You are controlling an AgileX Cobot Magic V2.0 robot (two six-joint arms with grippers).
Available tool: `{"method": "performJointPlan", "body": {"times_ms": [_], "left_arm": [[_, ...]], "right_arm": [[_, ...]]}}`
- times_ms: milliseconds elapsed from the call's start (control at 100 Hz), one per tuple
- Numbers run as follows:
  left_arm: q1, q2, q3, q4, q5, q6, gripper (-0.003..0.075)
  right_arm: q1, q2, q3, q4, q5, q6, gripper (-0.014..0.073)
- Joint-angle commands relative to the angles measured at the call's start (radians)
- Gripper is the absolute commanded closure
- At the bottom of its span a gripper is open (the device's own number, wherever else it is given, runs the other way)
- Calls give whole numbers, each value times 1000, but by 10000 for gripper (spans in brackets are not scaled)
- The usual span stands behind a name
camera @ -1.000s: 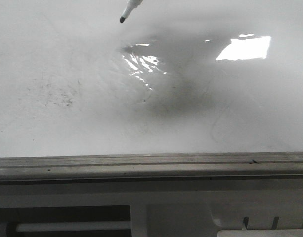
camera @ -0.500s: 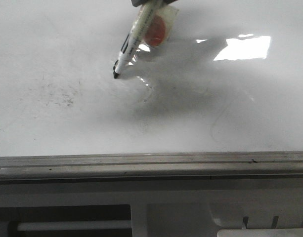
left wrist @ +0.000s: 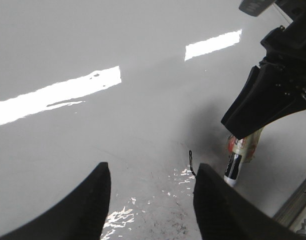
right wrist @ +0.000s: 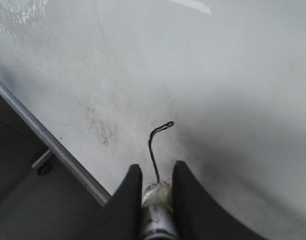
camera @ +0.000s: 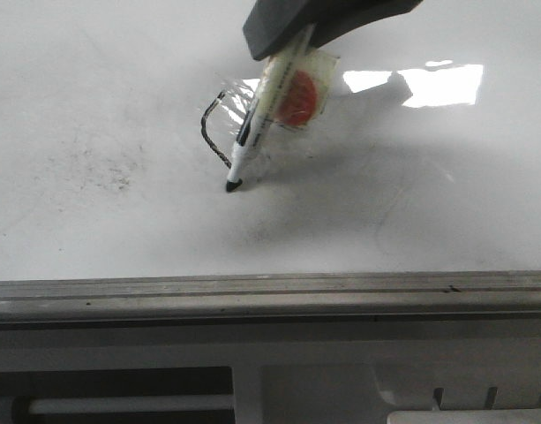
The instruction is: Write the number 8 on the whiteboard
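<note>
Since half a second back my marker [camera: 257,124] has dragged down and right, leaving a short black stroke [camera: 214,128], the first part of the number 8, left of board centre. Furthest left, faint grey smudges [camera: 102,168] sit apart from the stroke with bare whiteboard [camera: 93,71] between. My left gripper [left wrist: 150,200] hovers, fingers spread, holding nothing. Tip touches the board at the stroke's lower end. Right gripper [right wrist: 156,187] is clamped on the marker. Open board lies rightward; the metal edge rail [camera: 270,296] runs along the near side, well clear of the tip.
</note>
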Motion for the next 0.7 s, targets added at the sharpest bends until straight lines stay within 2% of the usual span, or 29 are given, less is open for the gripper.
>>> {"method": "performJointPlan", "body": {"times_ms": [0,130,450,690], "left_arm": [[2,4,-29,-14,-85,-3,366],[2,4,-29,-14,-85,-3,366],[2,4,-29,-14,-85,-3,366],[2,4,-29,-14,-85,-3,366]], "right_arm": [[5,-3,-28,-25,-115,-18,652],[1,-3,-30,-25,-164,-18,652],[-58,-62,-30,-32,-182,-18,652],[-52,-66,-30,-35,-227,-18,652]]}}
